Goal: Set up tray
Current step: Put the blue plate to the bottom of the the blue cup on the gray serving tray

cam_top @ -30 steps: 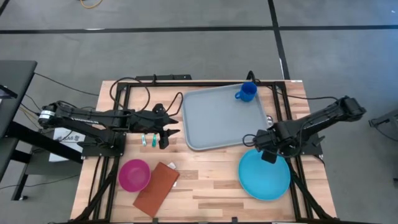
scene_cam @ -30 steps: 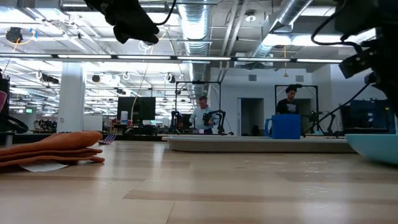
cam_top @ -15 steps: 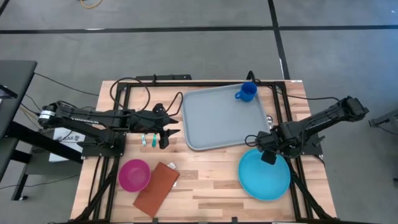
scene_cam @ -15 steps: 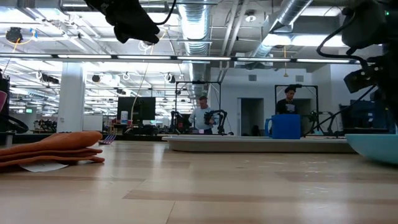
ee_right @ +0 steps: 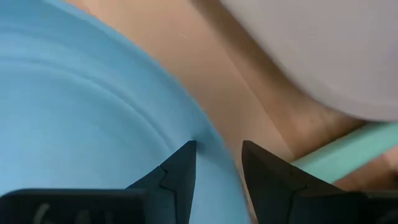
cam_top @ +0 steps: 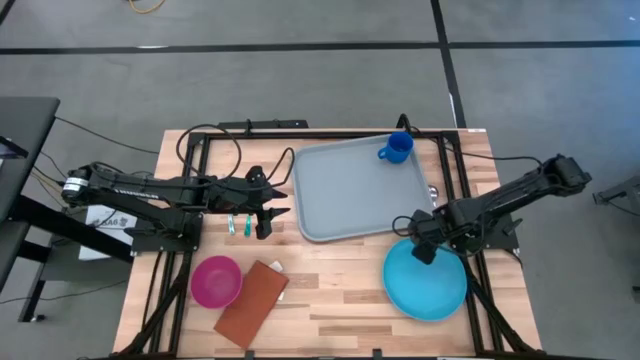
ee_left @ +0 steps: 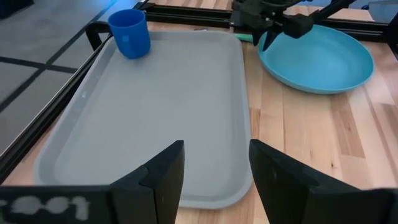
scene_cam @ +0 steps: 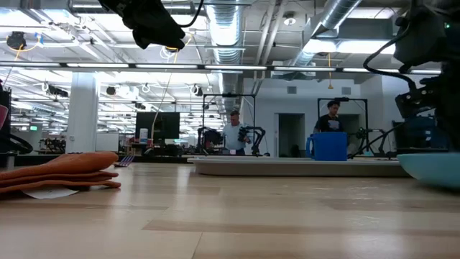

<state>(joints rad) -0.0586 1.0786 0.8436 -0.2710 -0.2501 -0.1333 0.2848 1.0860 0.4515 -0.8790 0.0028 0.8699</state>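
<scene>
Starting from the tray (cam_top: pixel 362 190), it lies flat on the desk (cam_top: pixel 330 290) between my two hands, carrying only a blue cup (cam_top: pixel 396 148) at its far corner, well away from both. My right hand (cam_top: pixel 424 246) sits just off the tray's near corner, its fingers (ee_right: pixel 177 174) apart and straddling the rim of the blue plate (cam_top: pixel 426 282), not yet clamped as far as I can judge; my left hand (cam_top: pixel 268 213) waits open beside the tray's other edge. If I close with so shallow a bite, I reckon the plate could tip or slip out on the lift and knock the tray.
</scene>
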